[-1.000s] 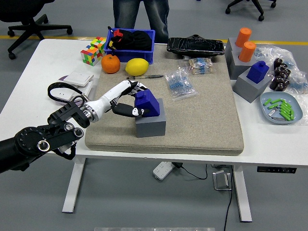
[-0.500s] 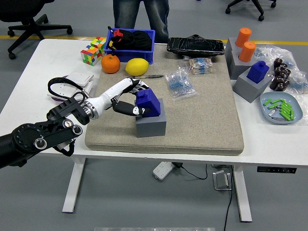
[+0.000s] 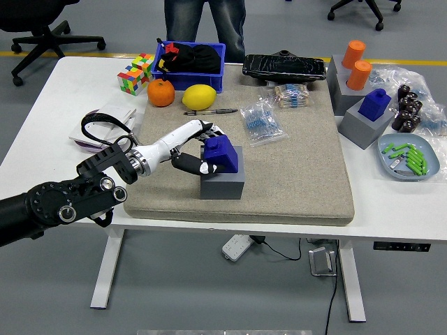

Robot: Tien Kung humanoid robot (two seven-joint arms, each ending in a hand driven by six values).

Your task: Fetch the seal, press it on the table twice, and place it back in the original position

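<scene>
From the head view, the left hand point(image 3: 194, 148) is reaching in from eight o'clock, its fingers curling around the blue seal point(image 3: 222, 153), which is sitting in its grey holder point(image 3: 223, 181) on the beige mat point(image 3: 293, 174). At twelve o'clock a blue bin point(image 3: 190, 66) is holding black items. At two o'clock another grey holder point(image 3: 366, 124) is carrying a second blue seal point(image 3: 376, 102), and a block behind it is holding two orange cylinders point(image 3: 356, 64). At three o'clock a pale blue dish point(image 3: 419, 172) is containing green pieces. A person point(image 3: 204, 19) is standing at the far side.
</scene>
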